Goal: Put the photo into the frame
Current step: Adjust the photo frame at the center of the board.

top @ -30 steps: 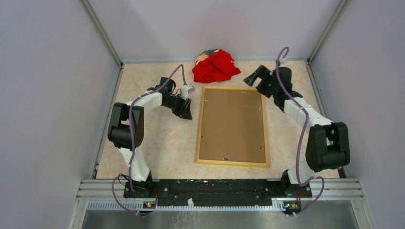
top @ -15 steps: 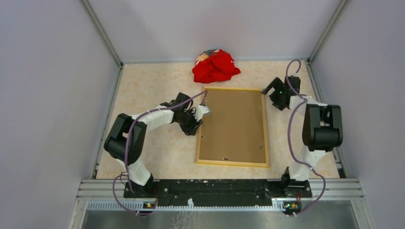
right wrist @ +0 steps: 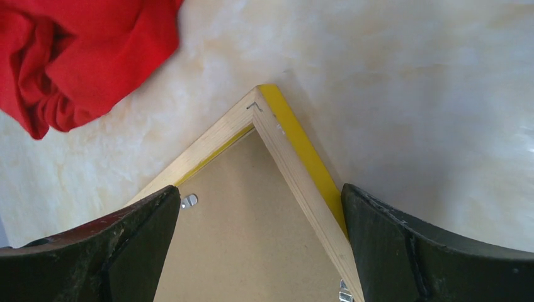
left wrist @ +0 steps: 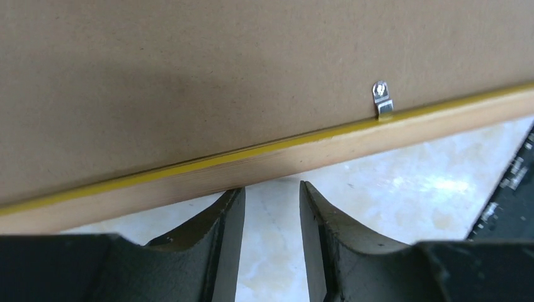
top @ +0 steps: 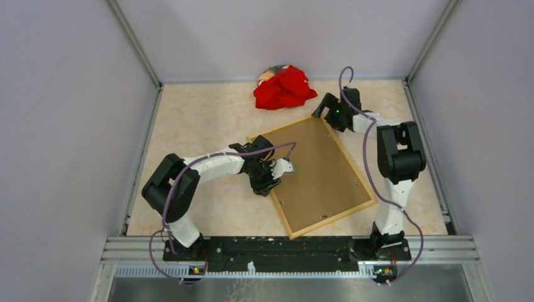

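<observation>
The frame (top: pixel 289 128) lies back-up and skewed on the table, pale wood rim around a brown backing panel (top: pixel 315 170). The photo is hidden. My left gripper (top: pixel 267 182) sits at the frame's left edge. In the left wrist view its jaws (left wrist: pixel 271 192) are partly open with only table between them, tips against the wooden rim (left wrist: pixel 315 154). My right gripper (top: pixel 322 113) is down at the far corner. In the right wrist view it (right wrist: pixel 261 189) stands wide open, straddling the corner of the rim (right wrist: pixel 280 148), whose yellow side shows.
A crumpled red cloth (top: pixel 284 88) lies at the back of the table, just beyond the frame's far corner (right wrist: pixel 69 56). Small metal clips (left wrist: pixel 381 100) hold the backing panel at the rim. Grey walls close in three sides.
The frame has swung counter-clockwise, its near end sliding right. My left gripper moved nearer and right along the left edge. My right gripper came down at the far corner.
</observation>
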Robot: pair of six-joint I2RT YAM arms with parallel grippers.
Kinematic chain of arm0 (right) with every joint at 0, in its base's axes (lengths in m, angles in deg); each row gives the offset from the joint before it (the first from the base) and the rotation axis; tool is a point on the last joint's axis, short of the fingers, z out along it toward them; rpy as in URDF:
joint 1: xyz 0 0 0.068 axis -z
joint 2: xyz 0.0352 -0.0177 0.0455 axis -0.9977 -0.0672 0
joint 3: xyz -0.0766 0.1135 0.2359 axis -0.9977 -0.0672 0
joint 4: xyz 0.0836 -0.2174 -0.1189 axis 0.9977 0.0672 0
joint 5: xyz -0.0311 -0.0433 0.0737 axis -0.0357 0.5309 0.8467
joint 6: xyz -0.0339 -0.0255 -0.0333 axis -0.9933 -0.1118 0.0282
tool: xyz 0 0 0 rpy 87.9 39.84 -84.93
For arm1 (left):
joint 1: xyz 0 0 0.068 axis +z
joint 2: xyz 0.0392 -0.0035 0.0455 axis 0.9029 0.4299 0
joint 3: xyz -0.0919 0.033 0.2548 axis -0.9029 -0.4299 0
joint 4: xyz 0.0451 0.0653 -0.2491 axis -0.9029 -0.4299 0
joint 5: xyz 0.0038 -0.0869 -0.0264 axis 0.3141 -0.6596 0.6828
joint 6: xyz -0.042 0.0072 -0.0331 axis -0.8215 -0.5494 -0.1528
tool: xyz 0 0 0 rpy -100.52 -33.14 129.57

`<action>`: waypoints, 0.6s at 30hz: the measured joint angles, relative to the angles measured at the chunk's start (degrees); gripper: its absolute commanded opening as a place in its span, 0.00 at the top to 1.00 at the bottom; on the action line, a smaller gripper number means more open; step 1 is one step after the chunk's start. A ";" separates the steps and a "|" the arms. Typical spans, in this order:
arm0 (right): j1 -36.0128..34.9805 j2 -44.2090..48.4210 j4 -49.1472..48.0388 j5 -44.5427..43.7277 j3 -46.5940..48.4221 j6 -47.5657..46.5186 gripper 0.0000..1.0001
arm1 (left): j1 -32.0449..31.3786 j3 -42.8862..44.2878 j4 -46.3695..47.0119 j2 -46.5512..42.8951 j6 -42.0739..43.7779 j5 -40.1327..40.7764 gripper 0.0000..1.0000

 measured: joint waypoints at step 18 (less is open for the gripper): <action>-19.56 -16.35 4.81 2.10 25.05 -5.79 0.02 | -1.70 -4.13 -13.35 -2.60 -1.86 -8.07 0.51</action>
